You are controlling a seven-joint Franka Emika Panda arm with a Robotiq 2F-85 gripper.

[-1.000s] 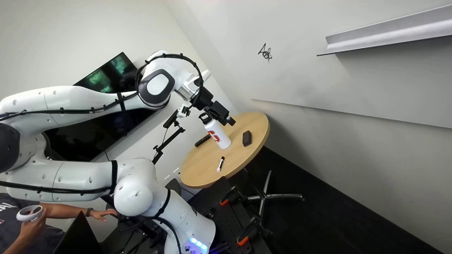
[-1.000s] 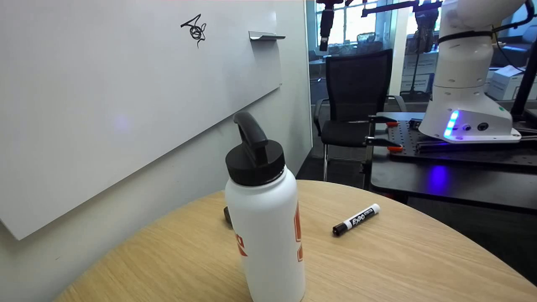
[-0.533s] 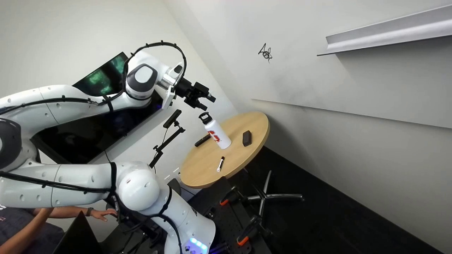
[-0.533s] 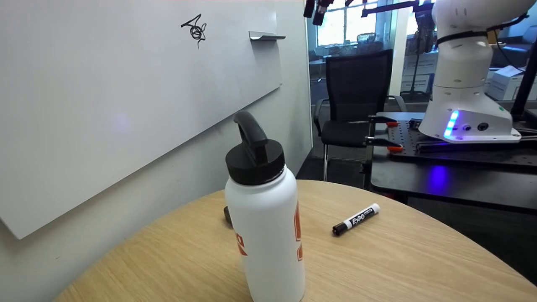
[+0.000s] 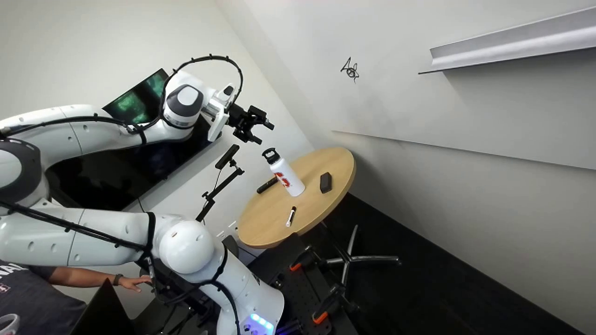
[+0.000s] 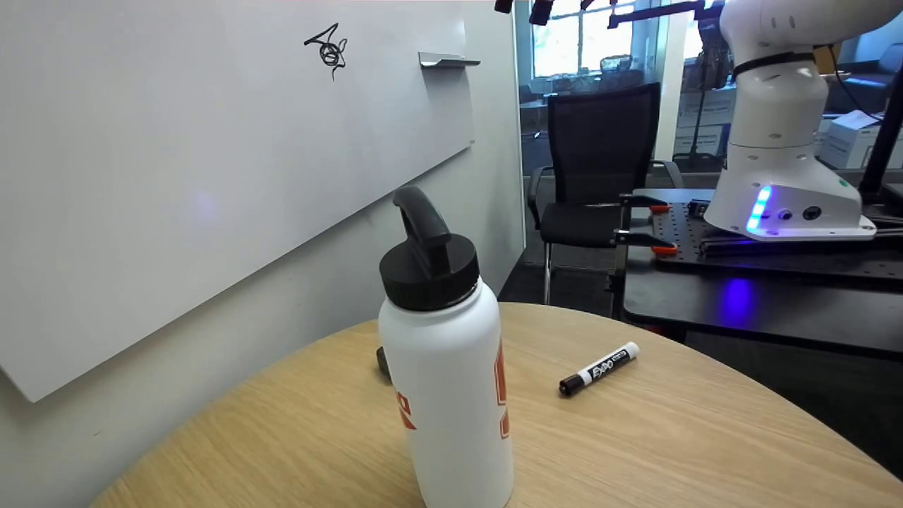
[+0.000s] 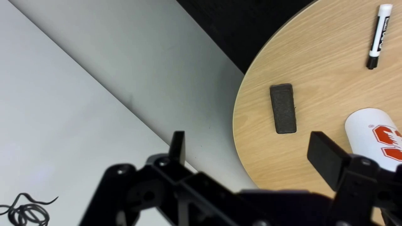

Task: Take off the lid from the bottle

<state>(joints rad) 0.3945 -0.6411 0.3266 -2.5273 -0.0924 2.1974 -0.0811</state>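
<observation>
The white bottle [image 5: 288,179] with red-orange print stands upright on the round wooden table [image 5: 260,230]. Its black lid [image 5: 271,156] with a loop handle is on it; bottle [image 6: 448,395] and lid [image 6: 429,275] show large in an exterior view. My gripper [image 5: 262,132] is open and empty, above the bottle and off to one side, apart from the lid. Only its fingertips [image 6: 522,8] show at the top edge in an exterior view. In the wrist view the open fingers [image 7: 248,135] frame wall and table; the bottle [image 7: 370,135] is partly behind the right finger, its lid hidden.
A dark block [image 7: 283,108] and a marker [image 7: 379,36] lie on the table near the bottle. A long dark object [image 5: 267,185] lies behind the bottle. A whiteboard wall [image 5: 419,107] rises beside the table. A monitor arm [image 5: 222,186] stands behind the robot's arm.
My gripper has moved up and away from the bottle's top and turned, so both spread fingers now show. Most of this came in the first half second. The bottle and lid have not moved.
</observation>
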